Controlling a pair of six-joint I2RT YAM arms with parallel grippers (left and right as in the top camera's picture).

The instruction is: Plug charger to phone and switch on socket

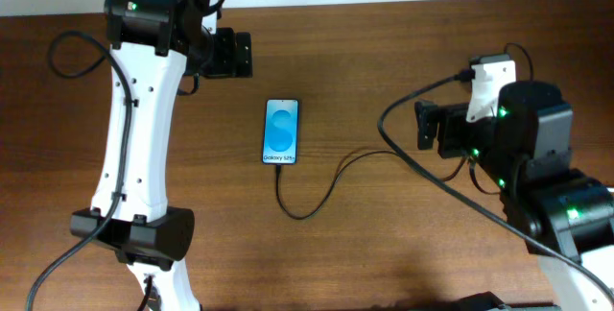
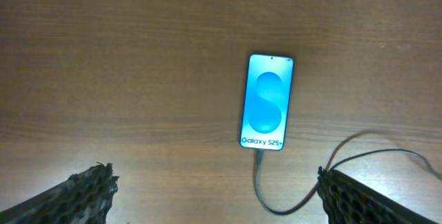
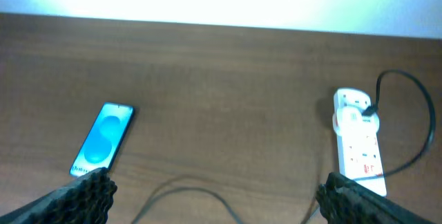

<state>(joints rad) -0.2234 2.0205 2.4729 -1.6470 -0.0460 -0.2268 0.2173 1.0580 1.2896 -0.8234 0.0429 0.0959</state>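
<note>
The phone (image 1: 281, 131) lies flat on the wooden table, its blue screen lit. It also shows in the left wrist view (image 2: 266, 102) and the right wrist view (image 3: 103, 140). The thin black charger cable (image 1: 305, 212) meets the phone's "Galaxy" end (image 2: 257, 156), loops and runs right (image 3: 200, 188). The white socket (image 3: 357, 141) lies at the right with a black plug in its far end. It is partly hidden under the right arm in the overhead view. My left gripper (image 1: 230, 54) (image 2: 217, 196) is open and empty, above the table left of the phone. My right gripper (image 1: 430, 126) (image 3: 214, 196) is open and empty.
A black cable (image 3: 414, 113) arcs from the socket's far end to the right. The table's far edge meets a white wall (image 3: 221, 3). The left arm's white links (image 1: 134, 138) stretch along the table's left side.
</note>
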